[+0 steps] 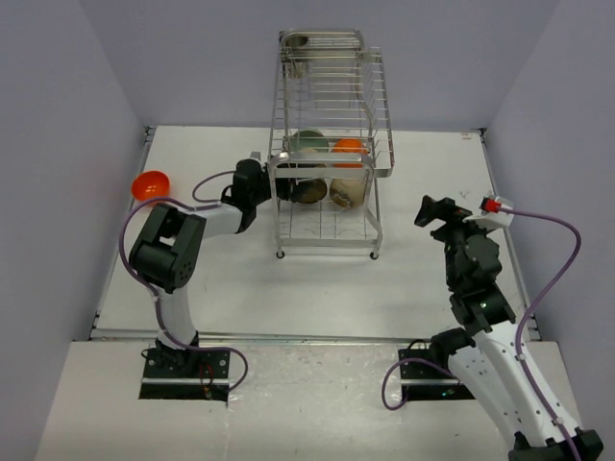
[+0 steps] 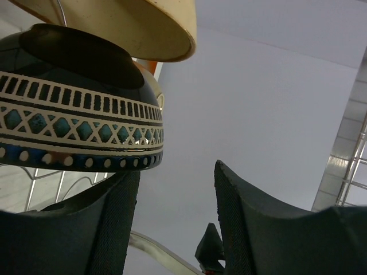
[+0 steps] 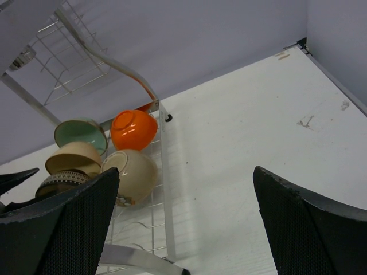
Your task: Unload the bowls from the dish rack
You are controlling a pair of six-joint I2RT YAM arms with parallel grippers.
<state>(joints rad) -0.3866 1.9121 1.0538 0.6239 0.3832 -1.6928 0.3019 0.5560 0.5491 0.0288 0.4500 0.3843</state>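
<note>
The silver wire dish rack [image 1: 325, 91] stands at the back middle of the table. On its lower tier sit a mint green bowl [image 1: 309, 141], an orange bowl [image 1: 349, 149], a dark patterned bowl [image 1: 308, 191] and a cream bowl [image 1: 348, 192]. Another orange bowl [image 1: 151, 184] rests on the table at the far left. My left gripper [image 1: 276, 182] reaches into the rack's left side. It is open, and the dark patterned bowl [image 2: 80, 114] hangs just above its left finger [image 2: 114, 223] with nothing between the jaws. My right gripper [image 1: 437, 211] is open to the right of the rack, holding nothing.
In the right wrist view the mint bowl [image 3: 80, 133], orange bowl [image 3: 133, 129], a beige bowl [image 3: 73, 157] and the cream bowl [image 3: 135, 172] crowd behind the rack's corner post [image 3: 164, 189]. Grey walls enclose the table on three sides.
</note>
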